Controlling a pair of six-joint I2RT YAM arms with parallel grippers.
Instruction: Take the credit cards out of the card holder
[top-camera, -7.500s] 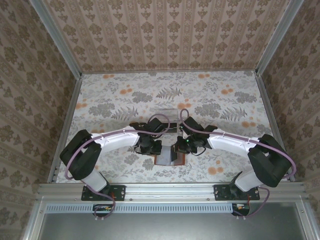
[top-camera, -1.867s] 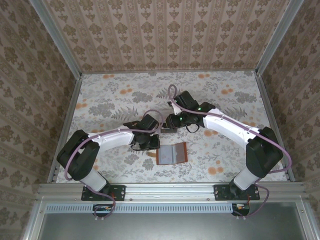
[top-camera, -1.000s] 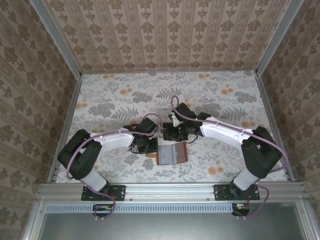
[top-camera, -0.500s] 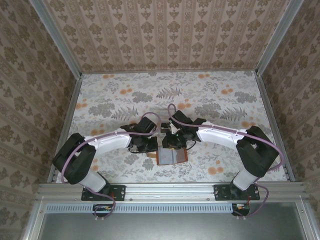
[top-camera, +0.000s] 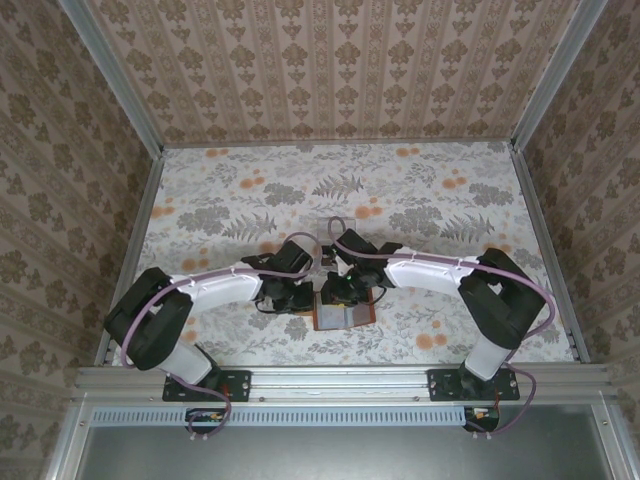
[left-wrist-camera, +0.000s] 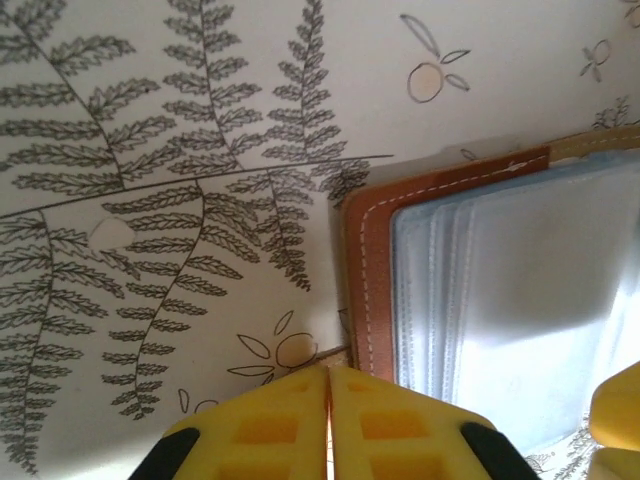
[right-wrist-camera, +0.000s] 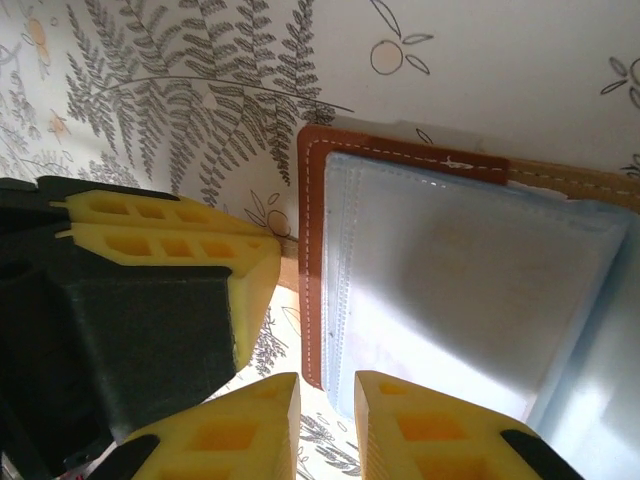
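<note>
Biggest first: table (top-camera: 420, 200) w/ leaf-and-flower cloth, patterned walls (top-camera: 340, 70) round three sides. Next, left arm (top-camera: 215, 285) and right arm (top-camera: 430, 272), both white w/ purple cables, bent in toward the middle, close to the front edge. Between their tips: card holder (top-camera: 345, 316), lying open and flat on the cloth, inside up. Same card holder (left-wrist-camera: 500, 290) close up from left wrist cam: brown leather rim (left-wrist-camera: 368, 280) w/ white stitching, pale grey-blue sleeves (left-wrist-camera: 520, 300) inside. Credit cards: can't tell, nothing clear among the sleeves. Then left gripper (left-wrist-camera: 328, 372): closed tight, yellow fingers pressed together, nothing seen between, tips right at the holder's left rim. Also seen sideways from right wrist cam, left gripper (right-wrist-camera: 262, 240) just beside that rim. Right gripper (right-wrist-camera: 328, 385): a bit open, thin gap between the pads, one finger over the cloth, the other over the sleeves, rim in line w/ the gap; touching or not, can't tell. Smallest: tan-orange tab (right-wrist-camera: 290, 272), poking out btwn left gripper tip and rim.
</note>
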